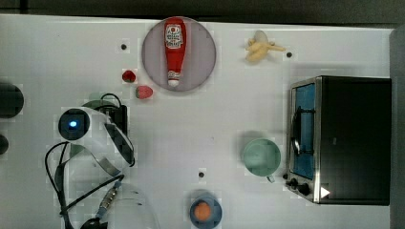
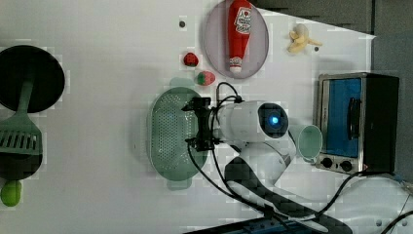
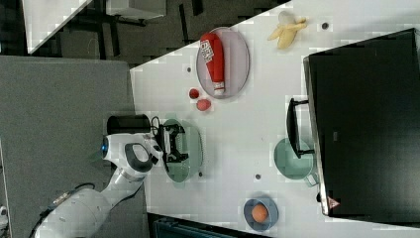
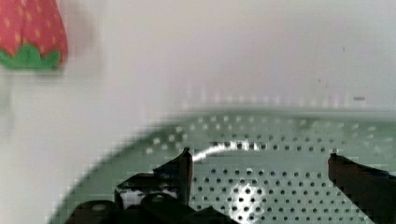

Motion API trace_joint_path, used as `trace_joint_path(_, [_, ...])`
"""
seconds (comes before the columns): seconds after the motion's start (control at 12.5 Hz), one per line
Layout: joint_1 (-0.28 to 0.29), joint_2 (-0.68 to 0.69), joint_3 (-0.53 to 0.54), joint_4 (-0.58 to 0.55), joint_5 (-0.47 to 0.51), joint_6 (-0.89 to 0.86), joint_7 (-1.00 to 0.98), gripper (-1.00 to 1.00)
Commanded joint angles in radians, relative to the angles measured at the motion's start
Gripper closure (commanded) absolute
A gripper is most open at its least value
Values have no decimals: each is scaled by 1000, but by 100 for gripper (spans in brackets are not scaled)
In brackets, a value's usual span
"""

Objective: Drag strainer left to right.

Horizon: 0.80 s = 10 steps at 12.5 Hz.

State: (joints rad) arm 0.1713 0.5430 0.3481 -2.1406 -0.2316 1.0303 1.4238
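With my fingers spread wide and nothing between them, my gripper (image 4: pixel 259 165) hangs over the strainer (image 2: pixel 169 134), which sits near the top view's left edge beside a toy strawberry (image 4: pixel 31 35). I judge this the approach step. Next I need to come down, catch its wall or rim, then pull toward the mint cup (image 1: pixel 261 156).

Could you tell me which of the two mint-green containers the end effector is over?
The large oval strainer with the holed bottom; the open end effector is above it. The smaller round cup stands by the toaster oven.
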Motion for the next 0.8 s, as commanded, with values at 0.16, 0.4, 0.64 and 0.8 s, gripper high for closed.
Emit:
trace_joint_path(0.16, [-67, -26, -6, -26, 4, -6, -12, -100])
trace_joint_path(0.4, [-114, -63, -7, -75, 4, -4, -108, -100])
trace_joint_path(0.64, [-170, -86, -10, -105, 4, 6, -177, -100])
trace_joint_path(0.8, [-201, -90, -19, -113, 4, 7, -193, -100])
